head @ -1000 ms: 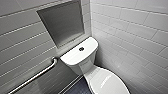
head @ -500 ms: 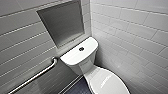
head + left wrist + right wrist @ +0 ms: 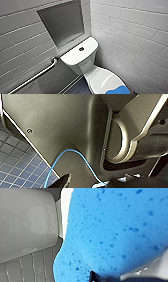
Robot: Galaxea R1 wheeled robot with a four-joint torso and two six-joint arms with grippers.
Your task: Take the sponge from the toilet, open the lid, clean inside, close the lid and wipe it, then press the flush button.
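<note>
The white toilet stands in a tiled corner, with a round flush button on the tank top. Its lid is down. The bright blue sponge is held over the front of the lid at the lower edge of the head view. In the right wrist view the sponge is very near, with a dark fingertip at its edge and the white tank beyond it. The right gripper is shut; it grips the sponge. My left gripper is open, with nothing in it, above dark tiled floor.
A steel grab rail runs along the left wall beside the tank. A grey recess sits in the wall above the tank. White tiled wall closes the right side. A blue cable crosses the robot's grey body.
</note>
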